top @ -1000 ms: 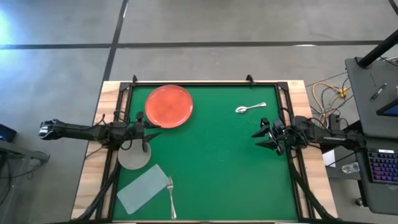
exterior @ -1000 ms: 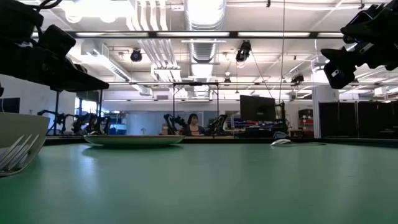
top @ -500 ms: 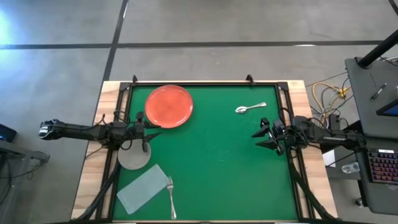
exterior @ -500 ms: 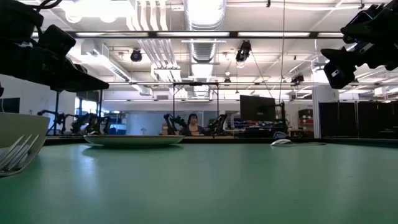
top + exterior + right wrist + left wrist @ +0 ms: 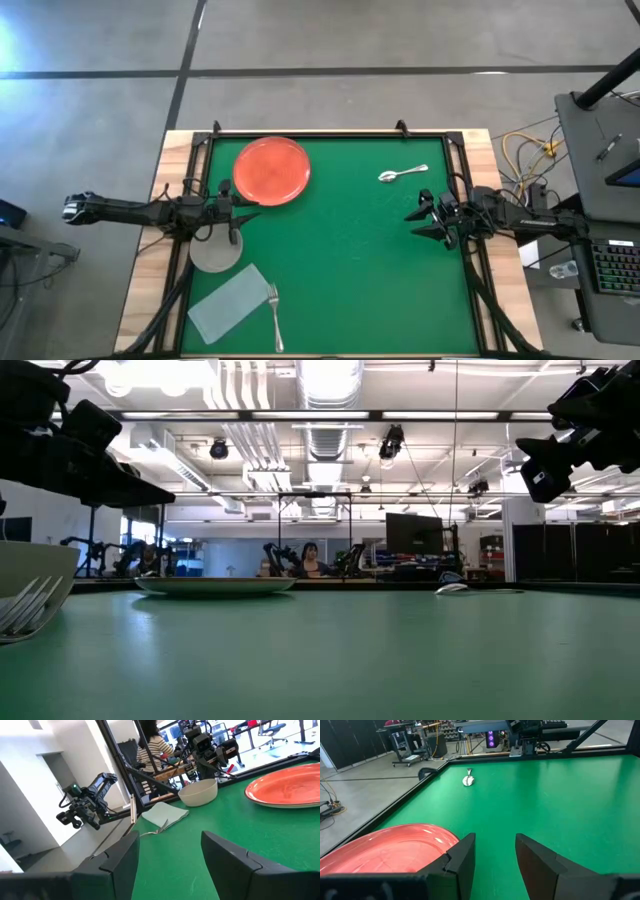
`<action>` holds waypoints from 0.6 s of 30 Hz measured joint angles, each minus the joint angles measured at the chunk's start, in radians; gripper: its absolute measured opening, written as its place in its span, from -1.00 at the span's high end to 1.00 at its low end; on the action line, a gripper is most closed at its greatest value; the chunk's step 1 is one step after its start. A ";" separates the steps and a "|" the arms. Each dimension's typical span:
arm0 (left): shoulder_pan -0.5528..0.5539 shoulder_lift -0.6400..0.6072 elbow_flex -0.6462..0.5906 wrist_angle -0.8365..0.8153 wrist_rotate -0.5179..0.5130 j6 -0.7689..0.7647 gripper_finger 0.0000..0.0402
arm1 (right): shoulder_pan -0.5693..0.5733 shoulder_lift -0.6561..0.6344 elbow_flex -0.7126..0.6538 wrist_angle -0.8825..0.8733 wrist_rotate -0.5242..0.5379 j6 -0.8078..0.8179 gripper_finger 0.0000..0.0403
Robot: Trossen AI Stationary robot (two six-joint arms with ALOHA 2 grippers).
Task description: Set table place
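Nearest the front edge of the desk [image 5: 350,250], a fork [image 5: 274,315] lies with its tines on a pale napkin [image 5: 228,303], handle trailing toward the edge; the pair sit off to the left, looking more like a supply spot than a finished setting. Just beyond them the grey bowl [image 5: 216,253] rests by the left border. The left hand [image 5: 243,209] hovers above the desk between the bowl and the plate [image 5: 272,170], fingers parted and holding nothing, so it appears poised to choose one of them. The plate sits farther back, left of centre, apart from the bowl. Across the desk the right hand [image 5: 414,223] hangs near the right border, also spread and empty, pointed inward; it seems placed to reach the spoon [image 5: 402,174], which lies beyond it toward the far right, well apart from the plate. Judging from this scatter, no piece is yet gathered into a place.
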 joint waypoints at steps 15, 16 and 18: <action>0.000 0.000 0.000 0.000 0.000 0.000 0.38 | 0.000 0.108 0.002 0.557 0.394 0.158 -0.02; 0.000 0.000 0.000 0.000 0.000 0.000 0.38 | 0.000 0.122 0.006 0.549 0.395 0.161 -0.02; 0.000 0.000 0.000 0.000 0.000 0.000 0.38 | 0.000 0.146 0.016 0.547 0.393 0.192 -0.02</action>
